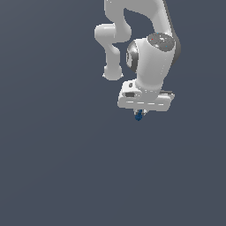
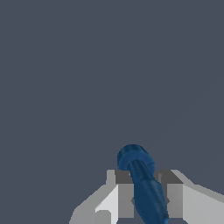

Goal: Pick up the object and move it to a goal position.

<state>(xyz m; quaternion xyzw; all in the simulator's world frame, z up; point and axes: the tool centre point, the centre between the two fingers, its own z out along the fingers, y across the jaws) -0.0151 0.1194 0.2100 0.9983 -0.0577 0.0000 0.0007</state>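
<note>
The object (image 1: 139, 116) is a tiny dark blue lump that pokes out just below my white gripper (image 1: 140, 113) in the exterior view. In the wrist view the object (image 2: 142, 183) is a dark blue rod with a rounded head, standing between my two fingers (image 2: 126, 199). The jaws are closed against its sides. My gripper (image 2: 146, 199) holds it over the plain grey ground. The fingertips are mostly hidden under the hand in the exterior view.
The white arm (image 1: 150, 57) rises from the gripper toward the top of the exterior view. All around is a uniform dark grey surface (image 1: 53, 167) with no other objects or edges in view.
</note>
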